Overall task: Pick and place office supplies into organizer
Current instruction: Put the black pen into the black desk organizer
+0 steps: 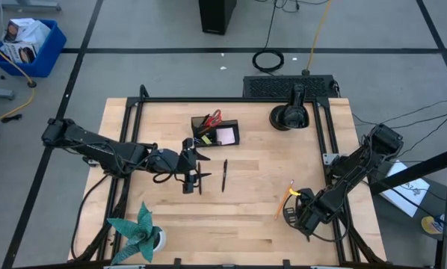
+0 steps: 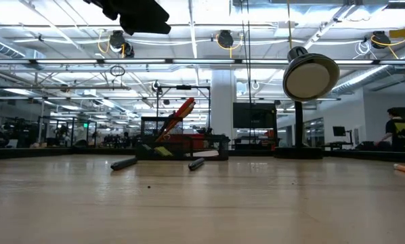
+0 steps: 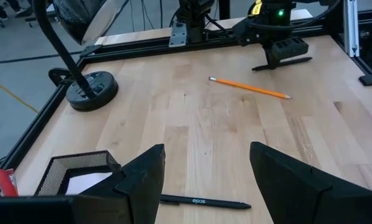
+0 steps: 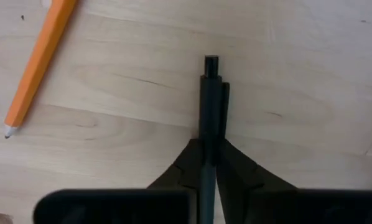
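Grey floor (image 1: 134,67) crossed by dark lines, a blue bin (image 1: 28,46), ceiling lights (image 2: 224,39) overhead.

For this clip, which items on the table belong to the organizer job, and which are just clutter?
Job: organizer holding red-handled scissors; black pen on the table; orange pencil; another pen clamped in the right gripper.
Clutter: teal paper plant; round black lamp.
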`<state>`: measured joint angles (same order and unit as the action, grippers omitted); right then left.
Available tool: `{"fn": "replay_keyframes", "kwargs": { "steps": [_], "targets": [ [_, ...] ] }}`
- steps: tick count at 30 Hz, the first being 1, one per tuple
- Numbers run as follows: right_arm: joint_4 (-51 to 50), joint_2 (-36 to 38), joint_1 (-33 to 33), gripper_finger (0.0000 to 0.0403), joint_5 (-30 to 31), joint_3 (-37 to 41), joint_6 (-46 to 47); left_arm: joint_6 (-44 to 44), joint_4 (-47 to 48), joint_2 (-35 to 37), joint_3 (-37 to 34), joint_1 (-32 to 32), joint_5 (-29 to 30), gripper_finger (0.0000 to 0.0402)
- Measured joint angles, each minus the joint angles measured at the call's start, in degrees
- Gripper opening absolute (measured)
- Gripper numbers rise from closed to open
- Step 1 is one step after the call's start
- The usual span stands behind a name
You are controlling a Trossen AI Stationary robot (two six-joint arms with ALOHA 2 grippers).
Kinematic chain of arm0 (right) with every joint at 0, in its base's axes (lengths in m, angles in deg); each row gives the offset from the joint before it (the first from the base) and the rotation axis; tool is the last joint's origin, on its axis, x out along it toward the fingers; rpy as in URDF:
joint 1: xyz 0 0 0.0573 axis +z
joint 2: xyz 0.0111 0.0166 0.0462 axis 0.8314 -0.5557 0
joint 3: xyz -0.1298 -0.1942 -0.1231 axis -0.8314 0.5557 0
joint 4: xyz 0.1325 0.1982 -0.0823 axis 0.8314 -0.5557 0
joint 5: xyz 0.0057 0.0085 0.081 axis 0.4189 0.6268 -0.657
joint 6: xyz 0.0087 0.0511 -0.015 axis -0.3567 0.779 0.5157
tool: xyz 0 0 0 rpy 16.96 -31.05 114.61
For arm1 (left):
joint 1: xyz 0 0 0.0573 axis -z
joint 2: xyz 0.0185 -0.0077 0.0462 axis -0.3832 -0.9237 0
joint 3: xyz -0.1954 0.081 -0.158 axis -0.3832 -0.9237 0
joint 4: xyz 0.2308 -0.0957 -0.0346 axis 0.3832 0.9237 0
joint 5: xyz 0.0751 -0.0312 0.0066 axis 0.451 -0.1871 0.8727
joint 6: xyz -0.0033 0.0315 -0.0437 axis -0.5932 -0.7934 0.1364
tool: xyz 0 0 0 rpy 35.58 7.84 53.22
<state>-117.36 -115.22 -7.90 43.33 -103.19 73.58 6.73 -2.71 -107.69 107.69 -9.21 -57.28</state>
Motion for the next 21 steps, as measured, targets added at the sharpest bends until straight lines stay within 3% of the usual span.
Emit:
{"fn": "replay_keyframes", "kwargs": {
  "steps": [9, 21],
  "targets": [
    [-0.69, -0.2, -0.07, 0.0038, 1.52, 0.07, -2.59, 1.22, 1.3, 0.0, 0.0, -0.07, 0.58, 0.0239],
    [-1.16, -0.21, -0.27, 0.0029, 5.88, 0.07, -6.95, 2.6, 0.95, 0.0, 0.0, -0.09, 1.59, 0.0239]
  ]
}}
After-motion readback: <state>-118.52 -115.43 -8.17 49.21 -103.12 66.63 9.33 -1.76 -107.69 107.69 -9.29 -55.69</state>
